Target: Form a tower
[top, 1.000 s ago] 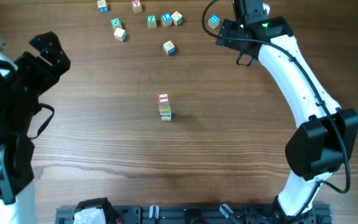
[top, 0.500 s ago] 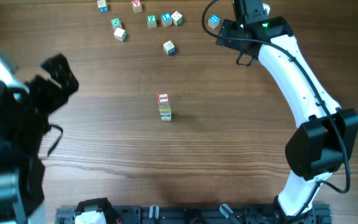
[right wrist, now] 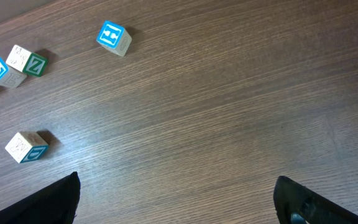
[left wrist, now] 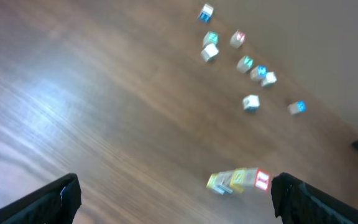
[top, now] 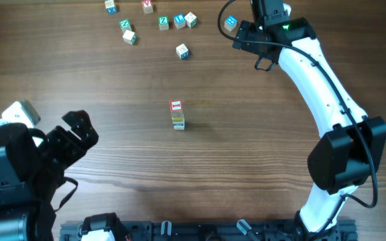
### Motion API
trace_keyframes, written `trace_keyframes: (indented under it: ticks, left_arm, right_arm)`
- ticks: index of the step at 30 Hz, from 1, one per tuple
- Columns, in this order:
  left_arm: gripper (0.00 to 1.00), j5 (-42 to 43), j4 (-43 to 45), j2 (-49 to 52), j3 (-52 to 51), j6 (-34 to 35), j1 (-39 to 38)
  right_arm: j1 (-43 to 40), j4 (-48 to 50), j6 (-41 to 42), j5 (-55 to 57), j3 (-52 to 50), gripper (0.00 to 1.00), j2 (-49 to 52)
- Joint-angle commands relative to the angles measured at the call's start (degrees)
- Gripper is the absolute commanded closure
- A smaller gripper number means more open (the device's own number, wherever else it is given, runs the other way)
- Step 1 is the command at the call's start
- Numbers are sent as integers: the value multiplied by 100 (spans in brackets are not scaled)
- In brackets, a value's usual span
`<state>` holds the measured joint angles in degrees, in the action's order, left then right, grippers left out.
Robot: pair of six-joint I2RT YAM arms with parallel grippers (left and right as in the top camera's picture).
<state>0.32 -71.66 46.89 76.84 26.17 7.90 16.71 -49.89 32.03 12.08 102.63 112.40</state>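
The left end effector [left wrist: 176, 202] has its jaws spread as wide as they go and grips nothing. It is raised high by the near-left corner of the surface [top: 260, 154]. Its wrist view is blurred, but it does show the tower [left wrist: 238, 181] between the two fingers and some way ahead of them. The right end effector [right wrist: 178, 200] is just as wide open and just as empty. It hovers at the far right, with a blue-faced cube [right wrist: 112, 37] near it and four more loose cubes [right wrist: 17, 62] further off to one side.

The tower [top: 177, 115] stands alone in the middle of the surface, one cube wide, with a red face on top and a yellow one beneath. It is well apart from the scattered cubes [top: 163, 21] along the far side. That placing looks deliberate: bare wood on every side lets either arm come down from above without brushing a stray cube. The right arm seems placed to fetch the next cube, while the left keeps clear of the stack.

Open room is generous between the tower and both arms. The tight spot is the far side, where several cubes lie close together, two of them touching or nearly so. The overhead view cuts off just beyond them, so how near the surface's edge lies cannot be told.
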Motion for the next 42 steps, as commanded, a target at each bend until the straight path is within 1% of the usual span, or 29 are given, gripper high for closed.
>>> trace_keyframes:
  ticks: [1, 4, 6, 10, 11, 12, 13, 14, 16, 24, 31, 32, 38, 41, 42]
  left_arm:
    - [0, -35, -28, -2, -190, -44, 11]
    - [0, -35, 227, -81, -452, -44, 11]
    - [0, -35, 782, -205, -748, -44, 11]
    - [0, -35, 2559, -588, -1622, -44, 9]
    - [0, -35, 3110, -695, -1871, -44, 9]
    - [0, -35, 3842, -828, -2186, -44, 11]
    - [0, -35, 4249, -907, -2371, -44, 11]
    - [0, -35, 4911, -1034, -2669, -44, 11]
    - [0, -35, 5567, -1239, -3051, -44, 9]
    - [0, -35, 5978, -2402, -4151, -44, 11]
    - [0, -35, 6564, -3410, -5036, -46, 11]
    - [0, -35, 6710, -3700, -5257, -44, 11]
    - [0, -35, 6918, -4631, -5880, -44, 11]
    - [0, -35, 7519, -4671, -6089, -46, 7]
    - [0, -35, 7536, -4671, -6087, -46, 4]
  right_arm:
    - [9, 20, -55, 81, -2, 0, 66]
    - [9, 20, -50, 81, -2, 1, 66]
    - [9, 20, -52, 81, -2, 0, 66]
    - [9, 20, -52, 81, -2, 0, 66]
    - [9, 20, -50, 81, -2, 0, 66]
    - [9, 20, -52, 81, -2, 0, 66]
    - [9, 20, -50, 81, -2, 0, 66]
    - [9, 20, -52, 81, -2, 0, 66]
    - [9, 20, -52, 81, -2, 0, 66]
    - [9, 20, -50, 81, -2, 0, 66]
    - [9, 20, -52, 81, -2, 0, 66]
    - [9, 20, -52, 81, -2, 0, 66]
    - [9, 20, -52, 81, -2, 0, 66]
    - [9, 20, -50, 81, -2, 0, 66]
    - [9, 20, -52, 81, -2, 0, 66]
